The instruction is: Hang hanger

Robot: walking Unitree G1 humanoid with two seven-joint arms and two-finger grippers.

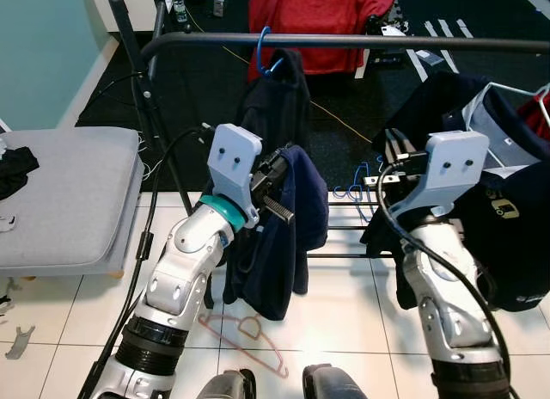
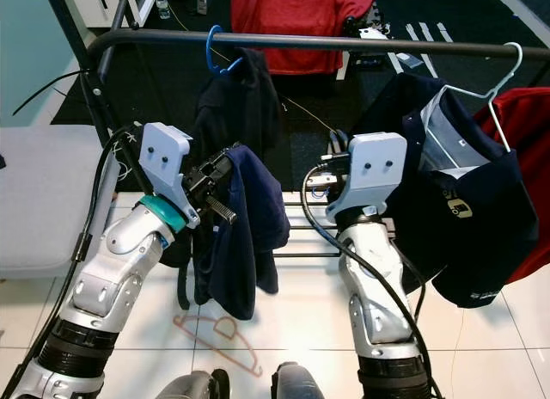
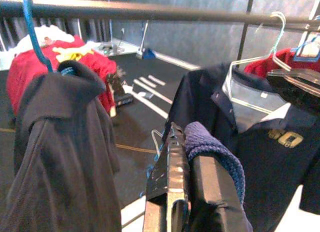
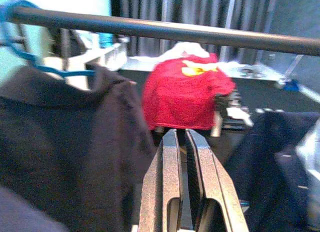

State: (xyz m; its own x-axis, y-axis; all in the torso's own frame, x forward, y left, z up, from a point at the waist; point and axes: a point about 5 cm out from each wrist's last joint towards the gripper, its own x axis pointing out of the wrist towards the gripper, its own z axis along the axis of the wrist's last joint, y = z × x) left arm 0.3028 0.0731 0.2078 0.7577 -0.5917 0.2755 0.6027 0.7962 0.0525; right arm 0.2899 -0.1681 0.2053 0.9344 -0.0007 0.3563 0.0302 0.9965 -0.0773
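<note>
Fingers of my left gripper (image 1: 273, 191) are clamped together on a navy blue garment (image 1: 292, 236), which hangs down from them; I cannot see a hanger inside it. On my right gripper (image 4: 182, 157) the two fingers are slightly apart with nothing between them.

From large to small: the black clothes rail (image 1: 361, 42) runs left to right across the scene, above and far from both grippers. On it hang a dark jacket on a blue hanger (image 1: 263, 51), at the left, and a navy polo on a white hanger (image 2: 494, 94), at the right. A pink hanger (image 1: 249, 330) lies on the near floor tiles.

I judge the rail's free stretch is up and far from the left gripper, the nearer arm.
</note>
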